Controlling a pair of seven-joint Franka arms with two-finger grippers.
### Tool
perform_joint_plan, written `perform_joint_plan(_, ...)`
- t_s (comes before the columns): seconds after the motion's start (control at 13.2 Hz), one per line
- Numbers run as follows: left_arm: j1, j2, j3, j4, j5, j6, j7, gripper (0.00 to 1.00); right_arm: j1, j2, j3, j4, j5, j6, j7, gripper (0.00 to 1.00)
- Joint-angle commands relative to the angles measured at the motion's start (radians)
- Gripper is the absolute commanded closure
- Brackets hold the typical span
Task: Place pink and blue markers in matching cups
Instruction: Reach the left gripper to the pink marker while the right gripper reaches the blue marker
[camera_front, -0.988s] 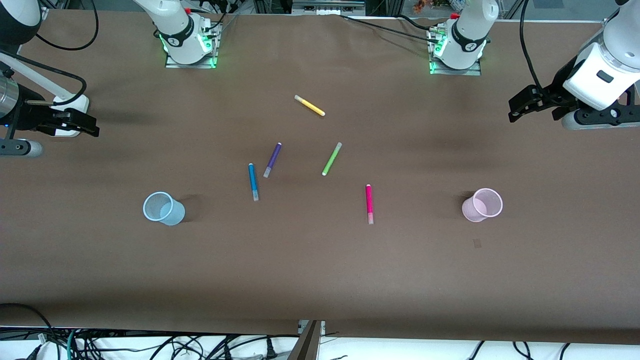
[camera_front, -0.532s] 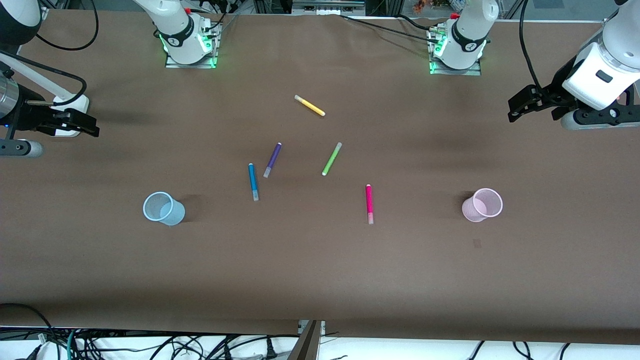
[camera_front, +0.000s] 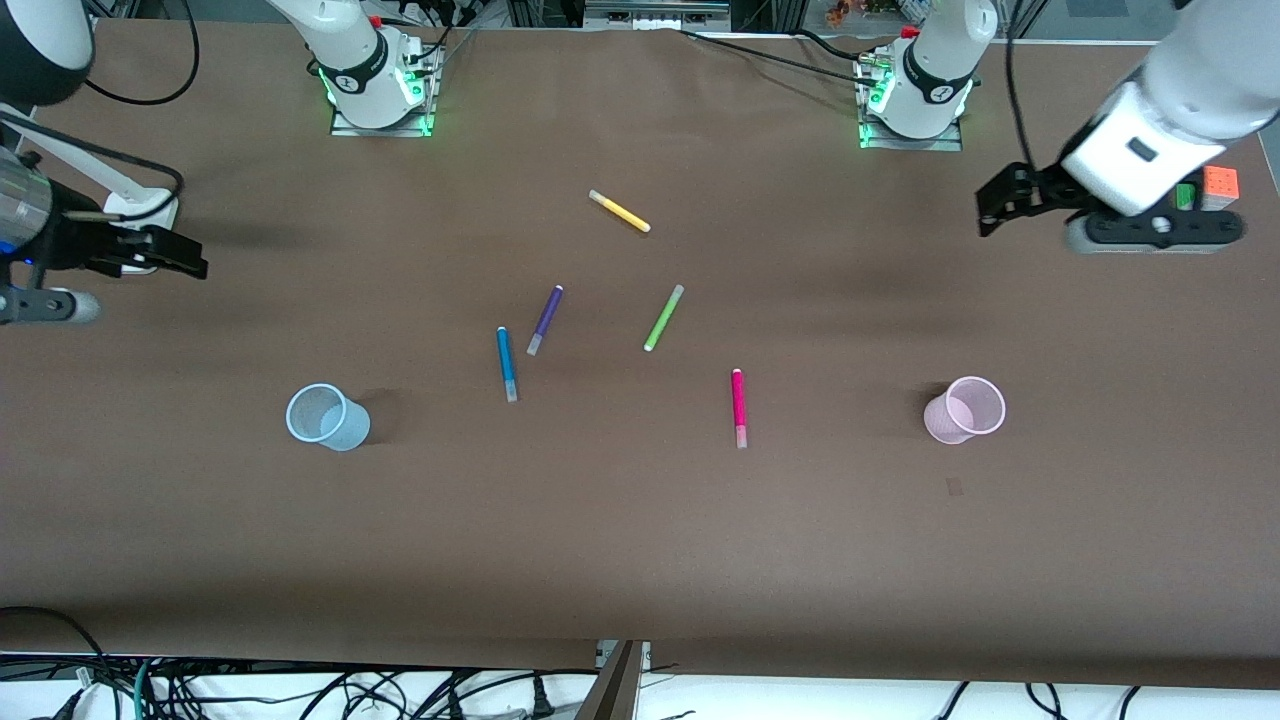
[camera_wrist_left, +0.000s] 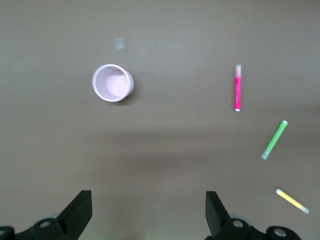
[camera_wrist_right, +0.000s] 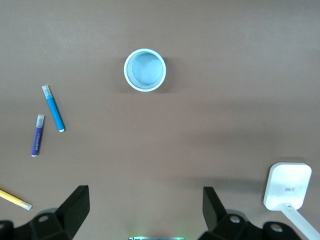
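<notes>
The pink marker (camera_front: 739, 408) lies mid-table, and the blue marker (camera_front: 507, 363) lies toward the right arm's end of it. The light pink cup (camera_front: 964, 410) stands upright toward the left arm's end. The light blue cup (camera_front: 327, 417) stands upright toward the right arm's end. My left gripper (camera_front: 990, 213) is open and empty, up over bare table; its wrist view shows the pink cup (camera_wrist_left: 113, 83) and pink marker (camera_wrist_left: 238, 95). My right gripper (camera_front: 190, 262) is open and empty over the table's right-arm end; its wrist view shows the blue cup (camera_wrist_right: 145, 70) and blue marker (camera_wrist_right: 53, 108).
A purple pen (camera_front: 545, 320) lies beside the blue marker. A green pen (camera_front: 663, 318) and a yellow pen (camera_front: 620, 212) lie farther from the front camera than the pink marker. A colour cube (camera_front: 1210, 188) sits at the left arm's end, a white box (camera_front: 150, 205) at the right arm's end.
My left gripper has moved inward toward the table's middle, uncovering the colour cube. My right gripper has shifted slightly. Markers and cups have not moved.
</notes>
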Motion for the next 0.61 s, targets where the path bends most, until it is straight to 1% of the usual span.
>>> perform_joint_plan(0.0, 0.001, 0.067, -0.036, 0.002, -0.016, 0.038, -0.022, 0.0, 0.045, 0.048, 0.008, 0.009, 0.035, 0.029, -0.006, 0.0)
perform_joint_plan(0.15, -0.003, 0.114, -0.053, -0.003, -0.016, 0.093, -0.051, 0.0, 0.068, 0.099, 0.007, 0.009, 0.09, 0.031, -0.009, 0.0)
perform_joint_plan(0.3, -0.042, 0.157, -0.065, -0.027, -0.016, 0.181, -0.123, 0.0, 0.087, 0.18, 0.008, 0.01, 0.115, 0.052, -0.012, 0.0)
perform_joint_plan(0.46, -0.091, 0.225, -0.065, -0.034, -0.013, 0.271, -0.196, 0.0, 0.139, 0.255, 0.008, 0.0, 0.126, 0.172, -0.007, 0.0)
perform_joint_plan(0.53, -0.106, 0.258, -0.065, -0.035, 0.011, 0.313, -0.22, 0.0, 0.162, 0.289, 0.007, -0.004, 0.126, 0.226, -0.003, 0.0)
